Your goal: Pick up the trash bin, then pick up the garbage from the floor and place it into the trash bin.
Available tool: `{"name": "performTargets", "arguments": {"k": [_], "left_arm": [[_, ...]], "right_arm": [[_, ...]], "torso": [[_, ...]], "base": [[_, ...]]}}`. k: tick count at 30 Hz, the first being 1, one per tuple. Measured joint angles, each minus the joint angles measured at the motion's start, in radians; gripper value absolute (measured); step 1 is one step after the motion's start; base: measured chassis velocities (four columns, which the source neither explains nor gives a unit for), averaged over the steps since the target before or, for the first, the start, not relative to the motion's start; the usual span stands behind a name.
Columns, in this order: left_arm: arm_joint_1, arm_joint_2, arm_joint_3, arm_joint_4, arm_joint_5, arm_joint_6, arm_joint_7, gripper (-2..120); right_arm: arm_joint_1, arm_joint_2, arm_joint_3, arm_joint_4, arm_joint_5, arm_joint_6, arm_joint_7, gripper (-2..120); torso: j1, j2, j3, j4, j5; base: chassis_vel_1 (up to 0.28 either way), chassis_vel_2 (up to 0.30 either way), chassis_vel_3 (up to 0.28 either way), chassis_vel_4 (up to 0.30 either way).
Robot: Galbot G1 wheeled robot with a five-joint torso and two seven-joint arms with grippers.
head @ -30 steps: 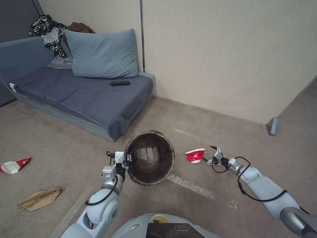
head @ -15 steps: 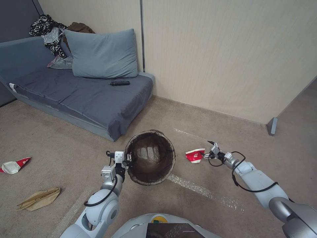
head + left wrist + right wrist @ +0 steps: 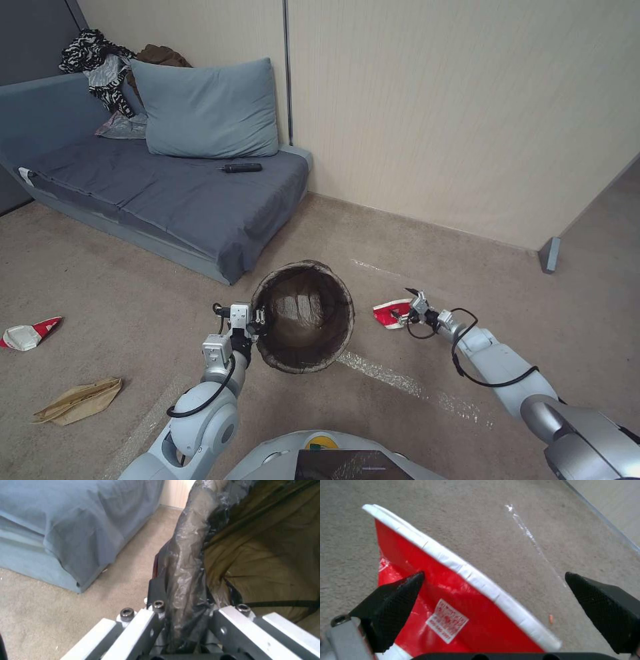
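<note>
The trash bin (image 3: pixel 348 312), lined with a dark bag, hangs tilted above the carpet with its mouth facing me. My left gripper (image 3: pixel 256 325) is shut on its near-left rim. In the left wrist view the fingers (image 3: pixel 230 620) clamp the bagged rim (image 3: pixel 186 562). A crushed red-and-white paper cup (image 3: pixel 389 313) lies on the floor right of the bin. My right gripper (image 3: pixel 405 307) is open at the cup's right edge. In the right wrist view the cup (image 3: pixel 453 600) lies between the spread black pads (image 3: pixel 393 600). More garbage lies far left: a flattened red-and-white cup (image 3: pixel 30 333) and a tan paper bag (image 3: pixel 79 400).
A grey-blue sofa bed (image 3: pixel 167 193) with a pillow (image 3: pixel 207 110), heaped clothes (image 3: pixel 100 63) and a black stick-shaped object (image 3: pixel 241 168) stands behind the bin on the left. A beige wall (image 3: pixel 433 120) runs behind. A clear tape strip (image 3: pixel 393 380) crosses the carpet.
My right arm has reached left and forward, bringing its open gripper from beside the red cup to the cup's edge. The left gripper and bin have barely shifted.
</note>
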Motion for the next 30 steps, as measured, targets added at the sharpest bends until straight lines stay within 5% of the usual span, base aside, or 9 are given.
{"name": "performTargets", "arguments": {"k": [19, 30], "left_arm": [[0.003, 0.007, -0.001, -0.018, -0.01, -0.001, -0.002, 2], [-0.003, 0.016, -0.001, -0.02, -0.021, -0.002, -0.004, 2]], "right_arm": [[0.03, 0.063, 0.039, -0.101, -0.032, 0.007, -0.021, 100], [0.022, 0.088, 0.05, -0.107, -0.032, 0.006, -0.03, 64]], "torso": [[0.0, 0.0, 0.0, 0.0, 0.0], [0.0, 0.0, 0.0, 0.0001, 0.0]], "base": [[0.0, 0.0, 0.0, 0.0], [0.0, 0.0, 0.0, 0.0]]}}
